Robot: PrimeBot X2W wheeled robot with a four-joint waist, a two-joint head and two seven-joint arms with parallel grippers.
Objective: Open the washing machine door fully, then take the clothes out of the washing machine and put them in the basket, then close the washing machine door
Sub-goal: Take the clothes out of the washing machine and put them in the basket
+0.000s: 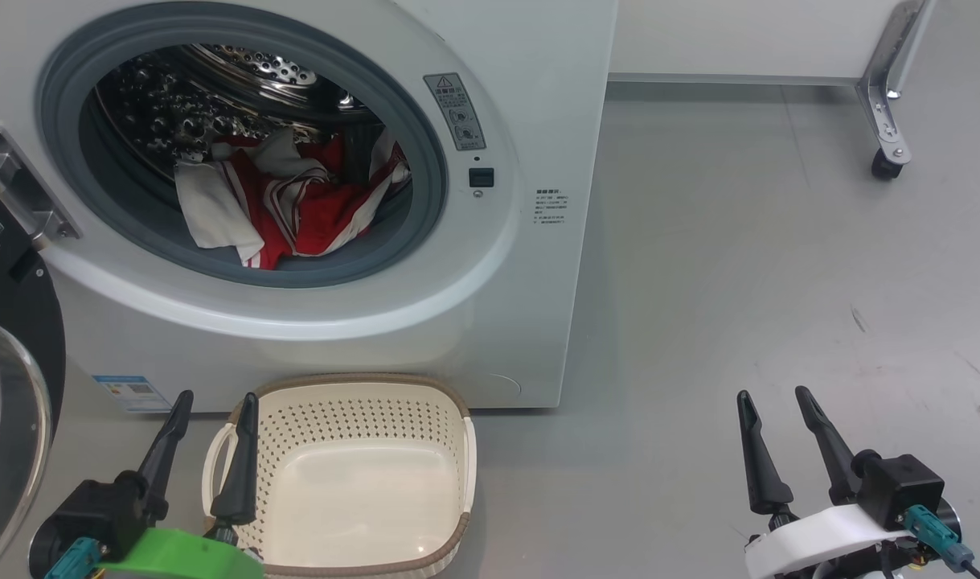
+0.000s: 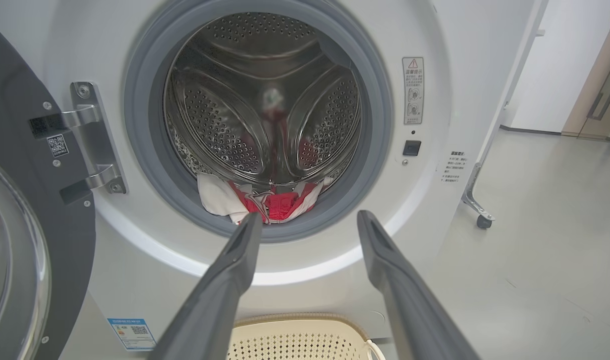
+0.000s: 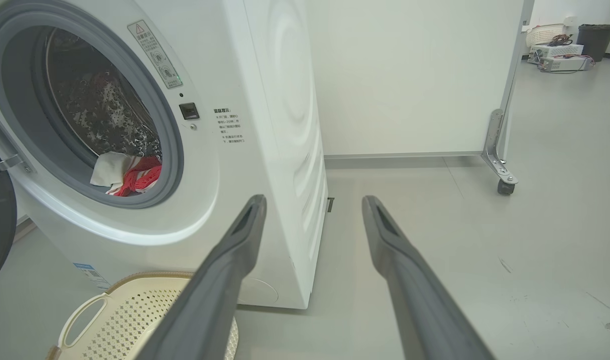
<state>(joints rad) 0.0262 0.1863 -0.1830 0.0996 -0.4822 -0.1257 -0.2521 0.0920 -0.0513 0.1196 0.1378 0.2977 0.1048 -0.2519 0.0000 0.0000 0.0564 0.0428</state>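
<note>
- From the head view we look down on the washing machine [image 1: 490, 322]. The clothes [image 1: 297, 205] are heaped at the bottom of its drum: a white piece on the left, and red fabric with white stripes spilling onto the grey rubber ring [image 1: 425, 145].
- This view also gives us the bare cream bottom of the basket [image 1: 361, 498], which stands on the floor [image 1: 739, 281] just in front of the machine, below the opening.
- The left wrist view looks straight into the steel drum [image 2: 264, 100], so we see its perforated back wall and raised ribs. It also shows the metal hinge [image 2: 92, 140] carrying the washing machine door [image 2: 14, 200], which is swung open to the left, and a small code sticker on the door's black rim.
- The right wrist view takes the machine at an angle. It adds the machine's white side panel, a partition leg on a caster [image 3: 505, 186] and a dark bin [image 3: 595, 37] far off in the corner.
- The left gripper [image 1: 218, 396] sits low at the lower left of the head view. Its fingers point up at the machine, and one lies across the basket's left handle in the picture. Its jaws stand wide apart and hold nothing.
- The right gripper [image 1: 772, 392] hangs over bare floor, well apart from the machine and the basket, and aims past the machine's front right corner. Its jaws are also spread wide with nothing between them.
</note>
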